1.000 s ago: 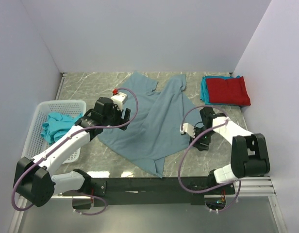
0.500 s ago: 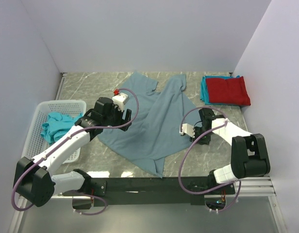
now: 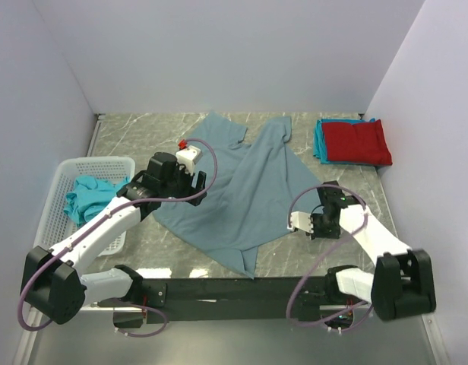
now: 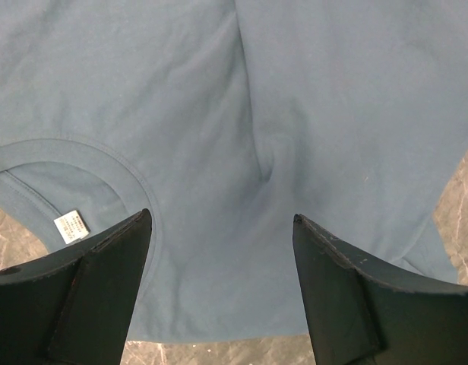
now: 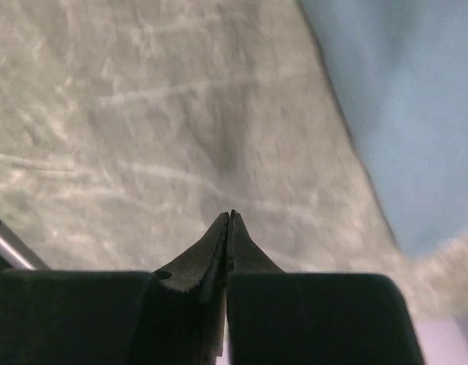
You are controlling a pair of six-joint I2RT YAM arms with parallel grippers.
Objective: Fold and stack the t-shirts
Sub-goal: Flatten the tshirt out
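A large blue-grey t-shirt (image 3: pixel 241 190) lies spread and rumpled across the middle of the marble table. My left gripper (image 3: pixel 192 182) hovers open over its left part. In the left wrist view the gripper (image 4: pixel 219 220) has its fingers wide apart over the fabric (image 4: pixel 257 99), next to the collar with a white label (image 4: pixel 71 226). My right gripper (image 3: pixel 319 226) is off the shirt's right edge. In the right wrist view it (image 5: pixel 230 217) is shut with nothing in it, over bare marble, with the shirt's edge (image 5: pixel 401 99) at the upper right.
A folded red t-shirt (image 3: pixel 355 142) lies on a folded teal t-shirt (image 3: pixel 319 141) at the back right corner. A white basket (image 3: pixel 97 161) at the left holds a crumpled teal t-shirt (image 3: pixel 90 194). Walls close in the back and both sides.
My right arm has pulled back from the shirt's right edge toward the near side, and its jaws have closed. The left arm and the shirt have stayed put.
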